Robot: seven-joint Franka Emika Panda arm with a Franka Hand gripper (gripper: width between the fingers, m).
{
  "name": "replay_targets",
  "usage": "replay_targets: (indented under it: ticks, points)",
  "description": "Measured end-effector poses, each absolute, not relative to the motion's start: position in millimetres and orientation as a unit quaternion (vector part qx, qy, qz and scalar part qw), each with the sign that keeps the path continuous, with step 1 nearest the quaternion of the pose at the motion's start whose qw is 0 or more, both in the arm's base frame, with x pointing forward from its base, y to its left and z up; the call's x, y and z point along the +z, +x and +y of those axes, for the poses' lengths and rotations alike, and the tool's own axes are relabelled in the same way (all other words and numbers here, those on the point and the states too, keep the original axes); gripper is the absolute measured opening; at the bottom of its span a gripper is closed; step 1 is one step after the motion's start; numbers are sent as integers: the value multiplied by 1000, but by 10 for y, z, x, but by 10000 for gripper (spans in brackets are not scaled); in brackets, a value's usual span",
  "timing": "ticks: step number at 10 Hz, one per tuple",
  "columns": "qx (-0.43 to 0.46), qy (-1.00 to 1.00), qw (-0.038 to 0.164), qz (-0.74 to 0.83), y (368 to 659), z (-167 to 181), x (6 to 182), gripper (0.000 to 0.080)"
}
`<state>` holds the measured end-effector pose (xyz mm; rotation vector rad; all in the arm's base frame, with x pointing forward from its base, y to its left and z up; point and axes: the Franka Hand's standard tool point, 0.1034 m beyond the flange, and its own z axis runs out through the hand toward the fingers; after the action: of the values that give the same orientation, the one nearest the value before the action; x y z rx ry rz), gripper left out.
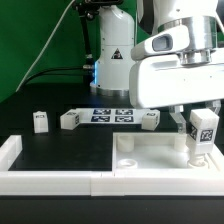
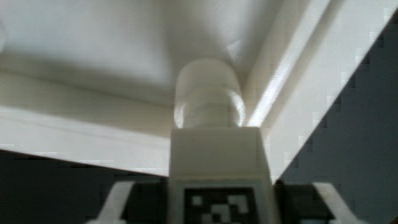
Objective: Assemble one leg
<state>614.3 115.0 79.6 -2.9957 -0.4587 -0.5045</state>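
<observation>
no words, brand names or numbers can be read. the only signs are black-and-white square marker patterns: one on the face of the small white stubby leg block, one on each of three like white blocks on the black worktop, and several on the thin flat white marker board. a small dark triangle sign sits on the white robot base, its symbol too small to tell.

arm: hanging over the exterior view's right | wrist: pointing down | pincer: gripping the leg between both fingers
</observation>
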Motion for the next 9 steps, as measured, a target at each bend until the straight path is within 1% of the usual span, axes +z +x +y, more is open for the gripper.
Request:
replay_targets:
  ticks: [2, 5, 7, 9]
  points:
    - [-167, -974, 35, -150, 6130, 1163, 775, 290]
    - [-192, -970, 34, -148, 6076, 1189, 634, 290]
    - [-218, -964, 33, -146, 6050, 1191, 631, 290]
    - [-223, -963, 32, -148, 6042, 1188, 632, 290]
